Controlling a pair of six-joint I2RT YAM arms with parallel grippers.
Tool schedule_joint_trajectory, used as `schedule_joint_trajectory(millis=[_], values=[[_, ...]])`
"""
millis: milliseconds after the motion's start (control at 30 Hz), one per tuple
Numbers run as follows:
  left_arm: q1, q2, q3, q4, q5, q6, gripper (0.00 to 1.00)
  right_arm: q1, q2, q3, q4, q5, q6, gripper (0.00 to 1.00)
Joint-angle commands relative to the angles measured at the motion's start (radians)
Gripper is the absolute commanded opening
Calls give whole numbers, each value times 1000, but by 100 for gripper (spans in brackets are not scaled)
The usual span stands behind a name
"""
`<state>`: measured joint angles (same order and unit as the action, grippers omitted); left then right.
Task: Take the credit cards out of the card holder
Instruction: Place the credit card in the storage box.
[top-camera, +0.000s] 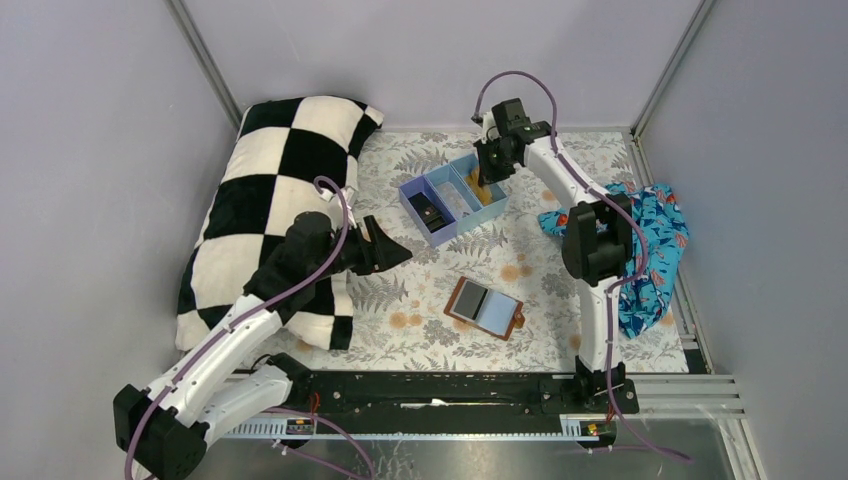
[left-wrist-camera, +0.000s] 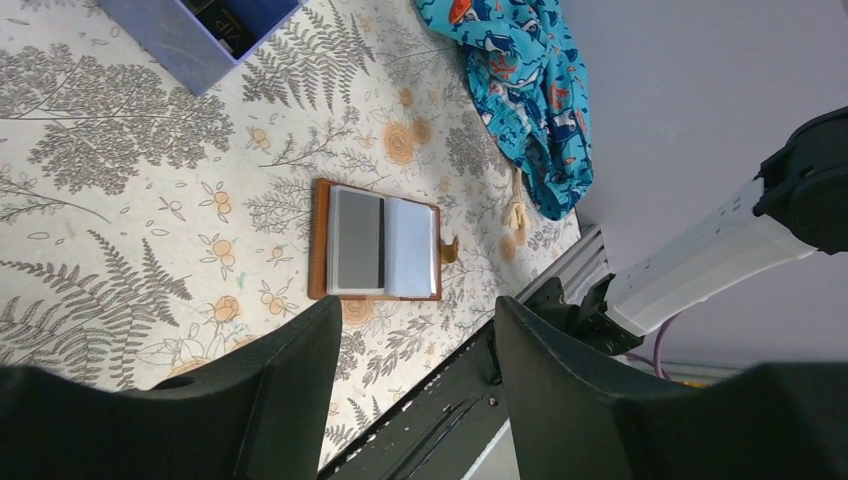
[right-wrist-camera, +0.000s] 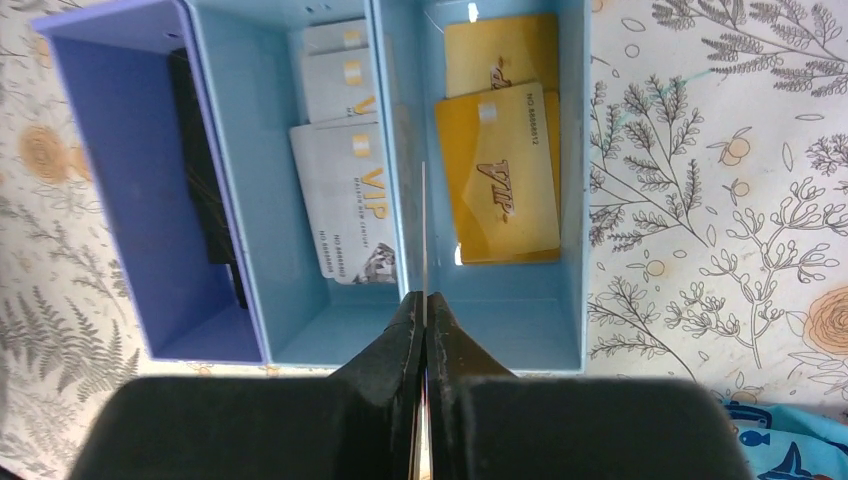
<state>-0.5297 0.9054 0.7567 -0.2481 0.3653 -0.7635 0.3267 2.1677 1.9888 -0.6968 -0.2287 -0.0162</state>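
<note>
The brown card holder (top-camera: 484, 307) lies open on the floral cloth, also in the left wrist view (left-wrist-camera: 375, 241), with a dark grey card (left-wrist-camera: 358, 240) and a pale blue one (left-wrist-camera: 410, 245) in it. My right gripper (top-camera: 490, 175) hangs over the blue three-compartment tray (top-camera: 404, 190) and is shut on a thin credit card seen edge-on (right-wrist-camera: 424, 230), above the divider between two compartments. Gold cards (right-wrist-camera: 500, 180) lie in the right compartment and whitish cards (right-wrist-camera: 345, 190) in the middle one. My left gripper (top-camera: 395, 250) is open and empty, above the cloth left of the holder.
A black-and-white checked pillow (top-camera: 270, 200) lies at the left under my left arm. A blue patterned cloth (top-camera: 650, 250) lies at the right. A black object (right-wrist-camera: 205, 200) sits in the tray's dark blue compartment. A black rail (top-camera: 450, 395) runs along the near edge.
</note>
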Motion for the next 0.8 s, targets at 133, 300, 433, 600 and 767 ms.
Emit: schedule_joint_trajectory(millis=[133, 300, 433, 600, 767], values=[[4, -25, -27, -6, -38, 10, 61, -7, 53, 32, -52, 5, -54, 0], [4, -4, -22, 10, -9, 10, 61, -6, 63, -1, -14, -9, -81, 4], [4, -2, -30, 22, 2, 6, 61, -7, 48, -7, -3, -20, -63, 26], [4, 34, -22, 9, 15, -8, 61, -7, -77, -92, 101, 35, -16, 36], [4, 93, -23, 45, 69, -11, 61, -7, -225, -182, 163, 105, 10, 40]])
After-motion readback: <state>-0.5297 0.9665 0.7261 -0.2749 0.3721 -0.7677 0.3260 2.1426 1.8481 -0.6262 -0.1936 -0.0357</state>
